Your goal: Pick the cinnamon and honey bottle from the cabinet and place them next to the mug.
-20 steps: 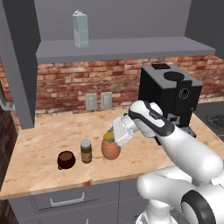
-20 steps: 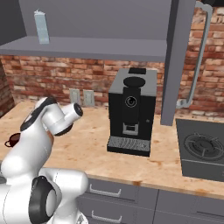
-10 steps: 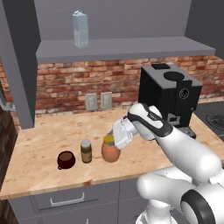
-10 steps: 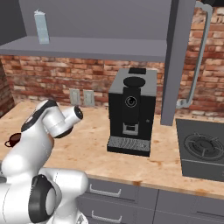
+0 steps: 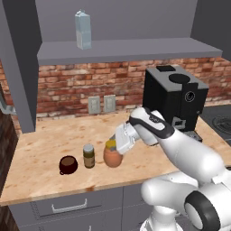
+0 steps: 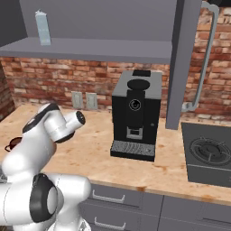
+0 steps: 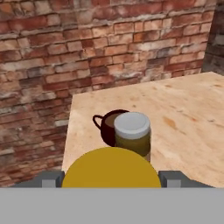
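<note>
The honey bottle (image 5: 112, 156), orange-brown with a yellow cap (image 7: 111, 168), stands on the wooden counter. My gripper (image 5: 113, 146) comes down on it from the right, its fingertips (image 7: 51, 178) pressed against both sides of the cap. Just left of it stands the cinnamon (image 5: 89, 155), a dark jar with a pale lid (image 7: 132, 127). Left of the jar sits the dark brown mug (image 5: 68, 164), which lies behind the jar (image 7: 106, 124) in the hand view. The three stand in a close row near the counter's front edge. The grey cabinet shelf (image 5: 135, 49) hangs overhead.
A pale blue-white carton (image 5: 82, 30) stands on the cabinet shelf (image 6: 90, 47). A black coffee machine (image 5: 176, 97) sits to the right on the counter, with a stove top (image 6: 210, 153) beyond it. Brick wall with outlets (image 5: 101, 103) behind; grey drawers (image 5: 67, 205) below.
</note>
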You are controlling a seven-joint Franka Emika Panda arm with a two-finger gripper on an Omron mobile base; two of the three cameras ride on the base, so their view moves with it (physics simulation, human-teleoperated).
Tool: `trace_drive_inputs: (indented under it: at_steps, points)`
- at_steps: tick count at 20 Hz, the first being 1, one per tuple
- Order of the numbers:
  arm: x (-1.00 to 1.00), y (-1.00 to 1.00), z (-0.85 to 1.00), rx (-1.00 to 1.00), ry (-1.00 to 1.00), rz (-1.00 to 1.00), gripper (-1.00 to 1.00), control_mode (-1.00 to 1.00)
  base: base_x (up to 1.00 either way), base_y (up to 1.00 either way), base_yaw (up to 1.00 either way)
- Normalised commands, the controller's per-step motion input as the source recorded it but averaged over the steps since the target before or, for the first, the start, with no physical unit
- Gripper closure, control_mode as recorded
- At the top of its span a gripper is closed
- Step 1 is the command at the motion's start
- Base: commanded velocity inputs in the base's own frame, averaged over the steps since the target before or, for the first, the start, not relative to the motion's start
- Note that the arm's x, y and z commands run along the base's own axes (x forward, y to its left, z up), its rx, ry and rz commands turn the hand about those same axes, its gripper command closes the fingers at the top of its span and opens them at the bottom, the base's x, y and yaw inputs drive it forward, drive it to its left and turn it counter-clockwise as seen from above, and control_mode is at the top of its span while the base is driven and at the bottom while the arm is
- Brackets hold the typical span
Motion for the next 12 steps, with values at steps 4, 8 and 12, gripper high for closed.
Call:
trace_drive_inputs:
  at_steps: [4, 8, 12]
  points:
    - [0.24, 0.11, -0.02, 0.0, 0.0, 0.0, 1.0, -1.0, 0.0, 0.0, 0.0]
    - [0.29, 0.09, -0.03, 0.0, 0.0, 0.0, 1.0, -1.0, 0.0, 0.0, 0.0]
    - [0.1, 0.0, -0.03, 0.01, 0.0, 0.0, 1.0, -1.0, 0.0, 0.0, 0.0]
